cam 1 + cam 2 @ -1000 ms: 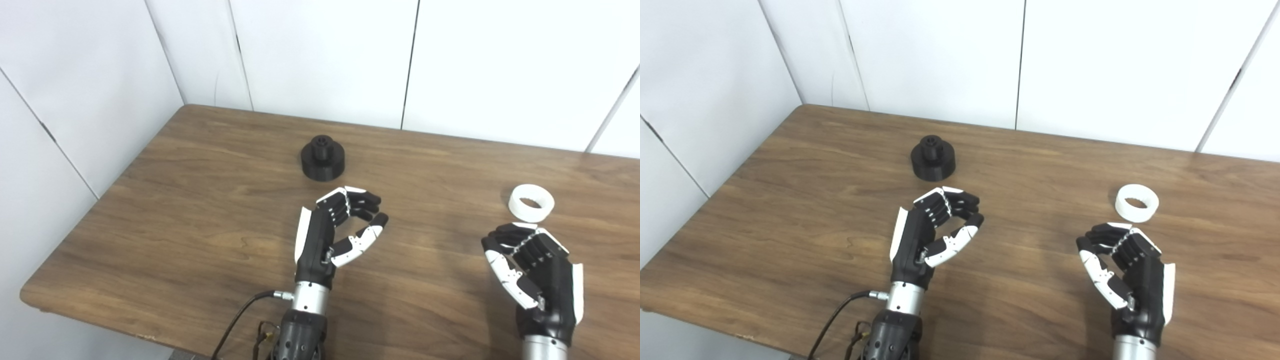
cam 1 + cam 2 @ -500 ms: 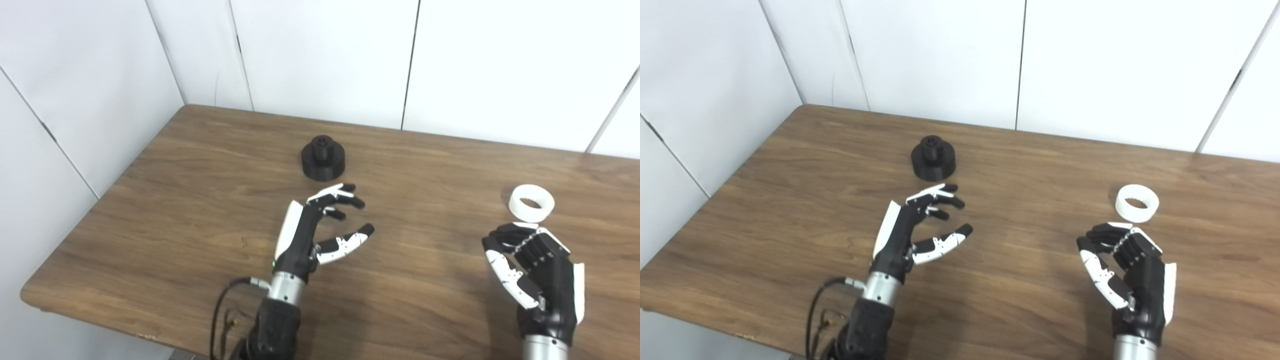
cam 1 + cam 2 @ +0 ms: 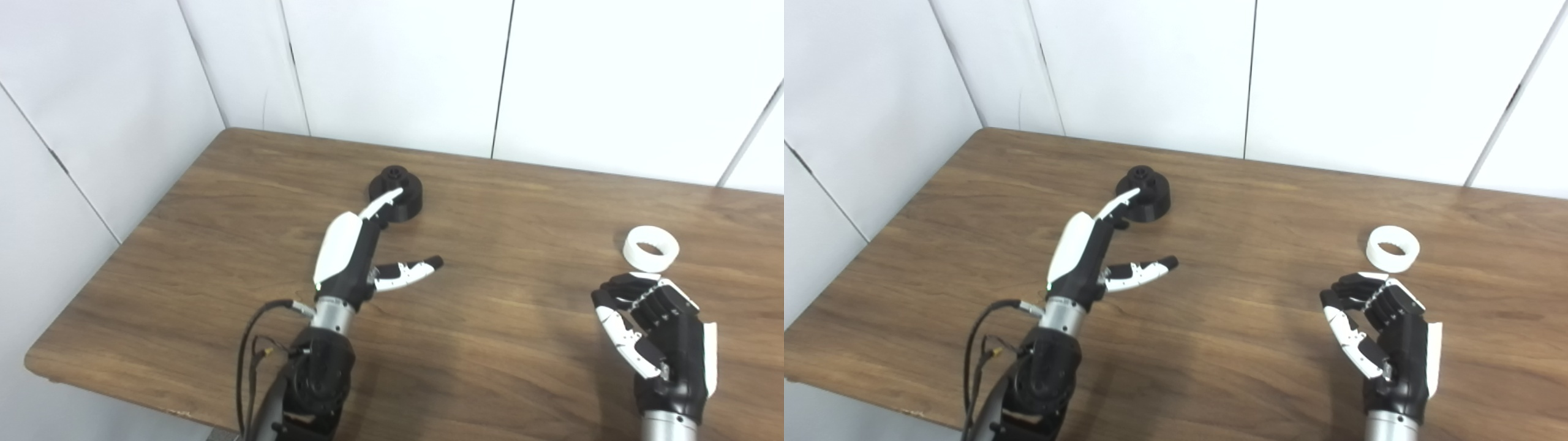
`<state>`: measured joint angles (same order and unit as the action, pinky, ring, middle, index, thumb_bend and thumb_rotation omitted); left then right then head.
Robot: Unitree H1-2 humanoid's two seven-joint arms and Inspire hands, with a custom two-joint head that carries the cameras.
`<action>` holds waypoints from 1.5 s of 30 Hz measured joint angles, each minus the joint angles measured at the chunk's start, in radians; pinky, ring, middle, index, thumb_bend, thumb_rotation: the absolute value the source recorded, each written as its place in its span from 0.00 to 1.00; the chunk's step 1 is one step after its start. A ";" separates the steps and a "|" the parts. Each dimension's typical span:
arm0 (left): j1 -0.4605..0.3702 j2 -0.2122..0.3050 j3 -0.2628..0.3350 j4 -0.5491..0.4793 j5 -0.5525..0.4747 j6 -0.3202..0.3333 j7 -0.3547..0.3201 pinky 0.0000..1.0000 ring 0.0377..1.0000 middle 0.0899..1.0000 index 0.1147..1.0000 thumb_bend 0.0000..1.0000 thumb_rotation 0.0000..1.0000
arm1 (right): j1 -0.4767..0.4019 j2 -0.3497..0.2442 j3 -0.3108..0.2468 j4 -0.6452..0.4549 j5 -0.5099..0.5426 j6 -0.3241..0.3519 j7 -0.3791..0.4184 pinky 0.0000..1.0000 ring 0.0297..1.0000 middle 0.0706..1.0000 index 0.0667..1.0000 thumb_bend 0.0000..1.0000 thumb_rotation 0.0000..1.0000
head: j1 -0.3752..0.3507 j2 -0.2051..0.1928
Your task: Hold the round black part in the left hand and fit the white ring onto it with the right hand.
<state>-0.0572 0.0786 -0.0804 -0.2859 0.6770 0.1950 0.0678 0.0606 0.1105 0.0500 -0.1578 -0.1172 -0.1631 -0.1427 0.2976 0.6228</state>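
The round black part (image 3: pixel 405 193) stands on the wooden table (image 3: pixel 257 202) at the back centre, a small hub on top of a wider base. My left hand (image 3: pixel 355 251) is open, fingers stretched toward the part and overlapping its near left side, thumb spread out to the right. I cannot tell whether the fingers touch it. The white ring (image 3: pixel 650 248) lies flat on the table at the right. My right hand (image 3: pixel 658 324) is just in front of the ring, fingers curled, holding nothing; it also shows in the right eye view (image 3: pixel 1387 331).
White wall panels (image 3: pixel 398 67) close the table's back and left sides. A black cable (image 3: pixel 254 343) loops from my left forearm near the table's front edge. Bare wood lies between the two hands.
My left hand has opened from a curled pose and reached forward and left to the black part. My right hand and the white ring have not moved.
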 measured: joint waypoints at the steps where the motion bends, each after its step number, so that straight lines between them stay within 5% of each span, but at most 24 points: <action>1: -0.004 0.003 -0.001 0.000 0.013 0.005 0.000 0.72 0.87 0.90 0.86 0.76 0.31 | 0.000 0.000 0.000 0.000 0.000 0.000 0.000 0.43 0.50 0.46 0.45 0.52 0.01 | 0.000 0.000; 11: -0.105 0.056 0.002 0.007 0.141 0.139 -0.041 0.95 0.96 0.95 0.90 0.81 0.36 | 0.000 0.000 -0.001 0.000 0.003 0.000 0.000 0.42 0.50 0.46 0.45 0.52 0.01 | -0.002 0.000; 27: -0.221 0.120 -0.018 0.148 0.185 0.182 -0.062 0.92 0.96 0.95 0.90 0.83 0.43 | 0.001 0.000 -0.004 -0.001 -0.001 0.000 -0.001 0.41 0.49 0.46 0.45 0.52 0.01 | -0.006 0.006; 31: -0.245 0.125 -0.024 0.215 0.185 0.181 -0.060 0.87 0.94 0.94 0.88 0.85 0.43 | 0.001 0.000 -0.005 -0.002 0.002 0.000 -0.001 0.42 0.49 0.46 0.45 0.52 0.01 | -0.011 0.005; 45: -0.351 0.172 -0.062 0.466 0.178 0.162 0.003 0.91 0.97 0.95 0.86 0.89 0.54 | 0.001 0.000 -0.008 -0.004 -0.004 0.000 -0.002 0.43 0.50 0.46 0.45 0.52 0.01 | -0.014 0.006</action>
<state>-0.4081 0.2508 -0.1424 0.1805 0.8549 0.3571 0.0713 0.0617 0.1106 0.0420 -0.1616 -0.1213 -0.1627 -0.1445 0.2838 0.6289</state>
